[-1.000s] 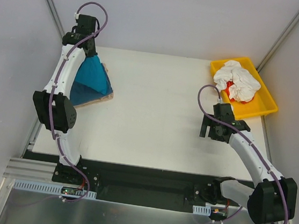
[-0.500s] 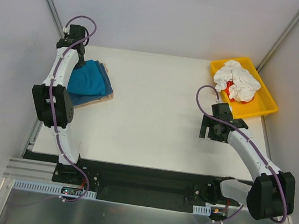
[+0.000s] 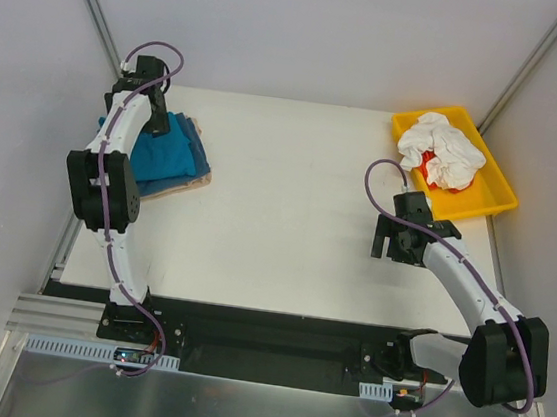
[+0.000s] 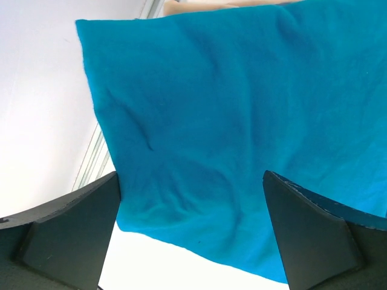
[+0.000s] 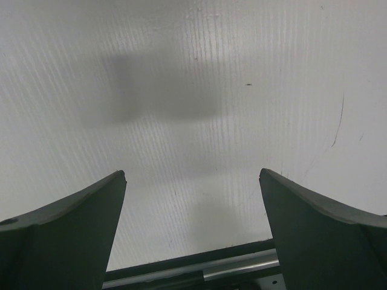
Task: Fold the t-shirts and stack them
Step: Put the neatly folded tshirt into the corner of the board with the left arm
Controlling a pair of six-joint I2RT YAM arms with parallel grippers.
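A bright teal-blue t-shirt (image 3: 171, 154) lies folded at the table's far left, on top of a beige t-shirt (image 3: 178, 186) whose edge sticks out at the front. A darker blue edge (image 3: 199, 143) shows along the pile's right side. My left gripper (image 3: 156, 117) hovers over the pile's back left corner, open and holding nothing. The left wrist view shows the teal cloth (image 4: 230, 121) under the spread left gripper (image 4: 190, 175), with a beige strip (image 4: 230, 5) at the top. My right gripper (image 3: 392, 250) is open above bare table (image 5: 193, 90); the right wrist view shows the right gripper (image 5: 192, 174) empty.
A yellow tray (image 3: 498, 200) stands at the back right corner, holding crumpled white cloth (image 3: 448, 152) and something red (image 3: 426, 166). White walls close in the table on the left, back and right. The black rail (image 5: 199, 269) at the near edge shows below my right gripper.
My left gripper lowered the hanging teal shirt onto the pile, folding it flat, then opened and let it go. The right arm has barely moved.
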